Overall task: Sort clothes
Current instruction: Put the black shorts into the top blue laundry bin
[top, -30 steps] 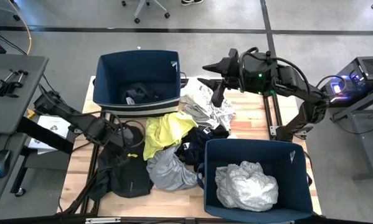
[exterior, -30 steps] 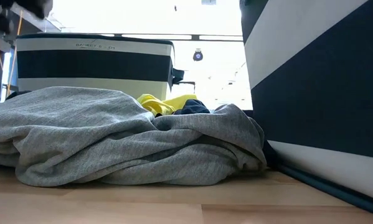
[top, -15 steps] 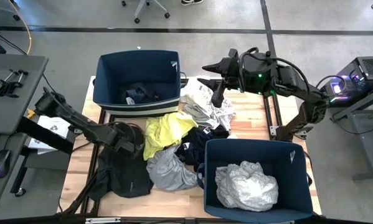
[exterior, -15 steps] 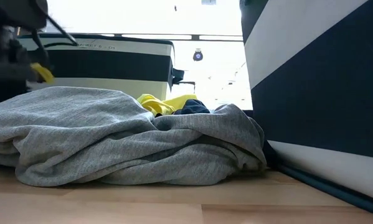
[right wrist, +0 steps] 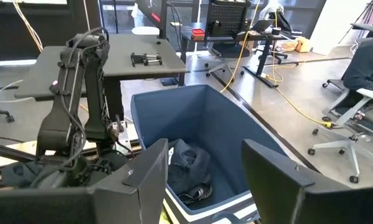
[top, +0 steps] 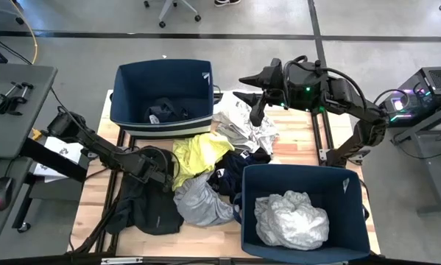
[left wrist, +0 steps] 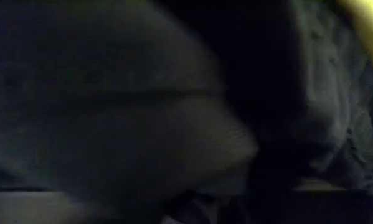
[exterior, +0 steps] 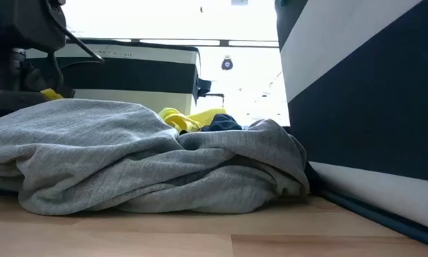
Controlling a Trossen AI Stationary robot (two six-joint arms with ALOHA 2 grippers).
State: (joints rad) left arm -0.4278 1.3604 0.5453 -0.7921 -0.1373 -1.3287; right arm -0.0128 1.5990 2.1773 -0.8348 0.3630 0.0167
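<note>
**Left arm low in the clothes pile, right arm raised with fingers apart**

We begin at the right gripper (top: 251,86), whose two dark fingers (right wrist: 142,180) stand well apart with nothing between them. It hangs above the far edge of the table (top: 308,140), over the white garment with grey print (top: 242,126), beside the far bin (top: 161,96). Through the right wrist view we look past those fingers into that navy bin, where a dark garment (right wrist: 189,168) lies crumpled on the bottom.

The left gripper (top: 163,174) is down at table level, at the left edge of the pile, pressed in where the yellow garment (top: 194,153) meets the black garment (top: 150,210). We cannot tell whether its fingers are spread or closed: from above they are buried among cloth, and the left wrist view shows only dark folds close up, with a sliver of yellow at one corner.

Moving outward, the grey garment (top: 199,202) lies at the near side of the pile, touching the near bin (top: 301,180); in the low view it fills the foreground as a rumpled mound (exterior: 142,164), with yellow cloth peeking over it. A dark navy garment (top: 238,162) sits in the middle of the pile, between the yellow one and the near bin. The near bin holds a pale grey crumpled garment (top: 290,219).
</note>
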